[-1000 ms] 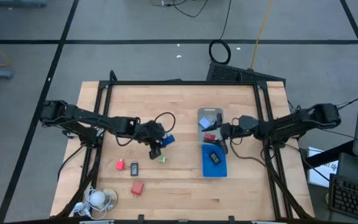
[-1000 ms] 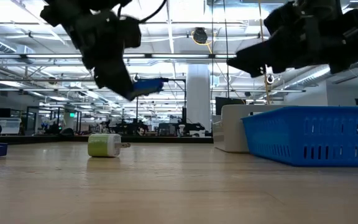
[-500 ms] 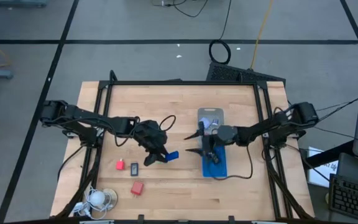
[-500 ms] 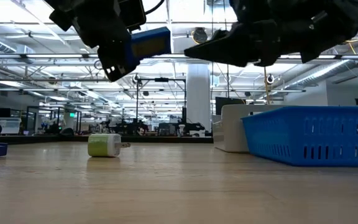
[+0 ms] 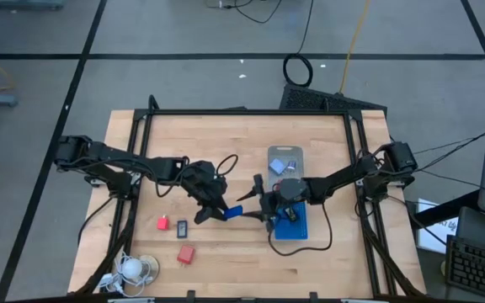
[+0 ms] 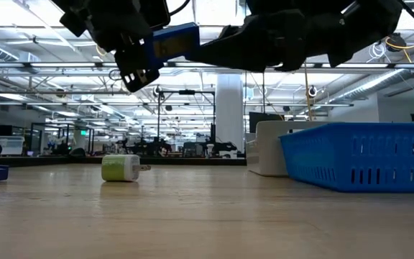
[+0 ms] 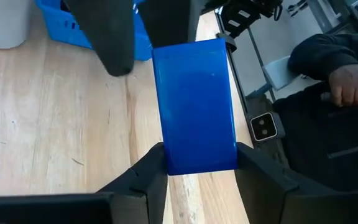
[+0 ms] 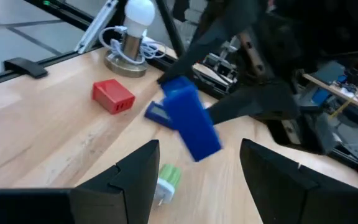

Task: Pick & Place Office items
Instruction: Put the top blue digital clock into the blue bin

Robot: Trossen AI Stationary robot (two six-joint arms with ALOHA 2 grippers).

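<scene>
A flat, glossy blue rectangular piece (image 7: 195, 106) with squared edges is clamped by its short end between the fingers of the left gripper (image 5: 217, 211), raised clear above the middle of the wooden counter (image 5: 226, 143). In the low view the blue piece (image 6: 175, 42) sticks out sideways from that gripper, well above the boards. Its free end points toward the right gripper (image 5: 259, 202), which hovers just beside it with its fingers spread apart and nothing between them; the right wrist view shows the piece (image 8: 191, 124) lying ahead of those open fingers.

On the counter below rests a small green-and-white bit (image 6: 121, 167). Toward the left arm's side lie a red block (image 5: 163, 223), a dark rectangular piece (image 5: 182, 228) just beside it, and a second red block (image 5: 185, 253) nearer the counter's front edge. A white round coiled-cord thing (image 5: 131, 268) sits at the front left corner.

Beneath the right gripper stand the blue tray (image 5: 296, 229) and, beyond it, the clear tray (image 5: 285, 156) with small items inside.
</scene>
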